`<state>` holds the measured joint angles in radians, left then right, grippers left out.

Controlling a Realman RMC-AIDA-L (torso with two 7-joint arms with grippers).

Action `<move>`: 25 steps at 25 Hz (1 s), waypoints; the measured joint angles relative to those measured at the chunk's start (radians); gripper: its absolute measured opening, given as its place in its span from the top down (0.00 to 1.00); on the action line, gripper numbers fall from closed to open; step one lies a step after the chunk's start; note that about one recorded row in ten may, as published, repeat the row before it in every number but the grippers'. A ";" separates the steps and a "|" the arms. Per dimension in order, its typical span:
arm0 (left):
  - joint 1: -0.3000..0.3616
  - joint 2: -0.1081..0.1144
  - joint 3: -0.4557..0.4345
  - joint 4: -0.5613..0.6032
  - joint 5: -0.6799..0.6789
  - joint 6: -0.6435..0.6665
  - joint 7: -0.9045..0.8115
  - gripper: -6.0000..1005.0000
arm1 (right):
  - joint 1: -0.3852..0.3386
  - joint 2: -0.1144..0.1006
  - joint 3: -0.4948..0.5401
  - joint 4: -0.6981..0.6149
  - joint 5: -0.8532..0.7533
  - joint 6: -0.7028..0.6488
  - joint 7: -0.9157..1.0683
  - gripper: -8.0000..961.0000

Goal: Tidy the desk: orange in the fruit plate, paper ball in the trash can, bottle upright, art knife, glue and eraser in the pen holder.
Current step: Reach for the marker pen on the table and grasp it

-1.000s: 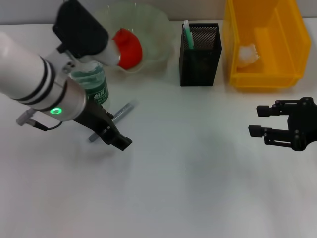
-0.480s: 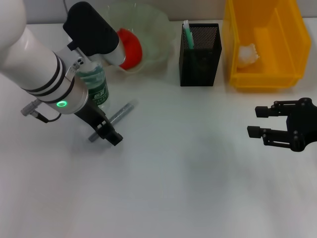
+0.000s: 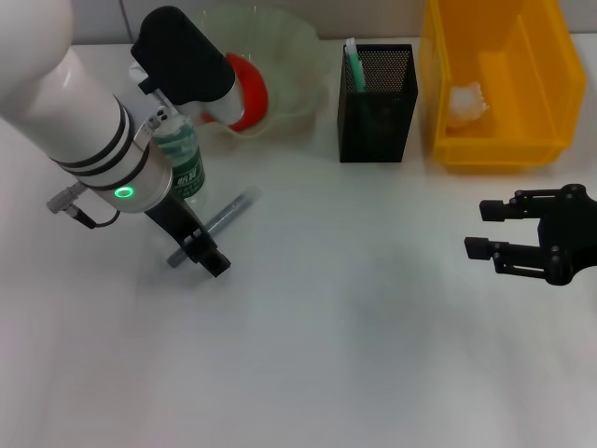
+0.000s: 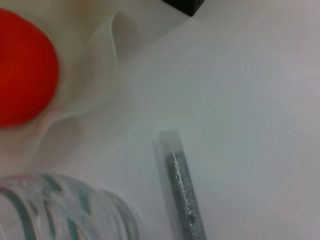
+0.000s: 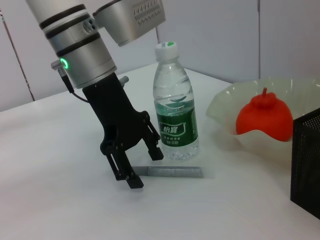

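Hovering — left claw (image 3: 198,250): fingers spread apart, straddling the near end of the art knife, gripping nothing; it sits at about 9 o'clock on the worktop (image 3: 354,355).
Art knife (image 3: 222,220): grey stick lying flat on the worktop, slanted, just beside the bottle's base; also seen at (image 5: 172,171) and (image 4: 182,192).
Bottle (image 3: 179,161): upright, green label, white cap, partly hidden by the left arm, at about 10 o'clock.
Orange (image 3: 247,91): resting in the pale fruit plate (image 3: 289,56) at about 11 o'clock.
Pen holder (image 3: 377,103): black mesh, at 12 o'clock, with a green-and-white stick inside — which item it is I cannot tell.
Trash can (image 3: 504,121): yellow bin at about 1 o'clock, paper ball (image 3: 465,101) inside.
Right claw (image 3: 487,230): released, fingers apart, empty, idle at 3 o'clock, well apart from everything.
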<state>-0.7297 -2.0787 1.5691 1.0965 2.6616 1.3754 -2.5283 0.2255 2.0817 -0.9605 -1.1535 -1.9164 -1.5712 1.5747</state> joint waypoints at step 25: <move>-0.092 0.000 -0.070 -0.154 -0.005 -0.007 0.009 0.58 | 0.020 -0.002 0.011 0.022 0.000 0.002 -0.001 0.40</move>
<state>-0.8218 -2.0785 1.4992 0.9424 2.6568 1.3683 -2.5191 0.2459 2.0800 -0.9499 -1.1320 -1.9160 -1.5693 1.5740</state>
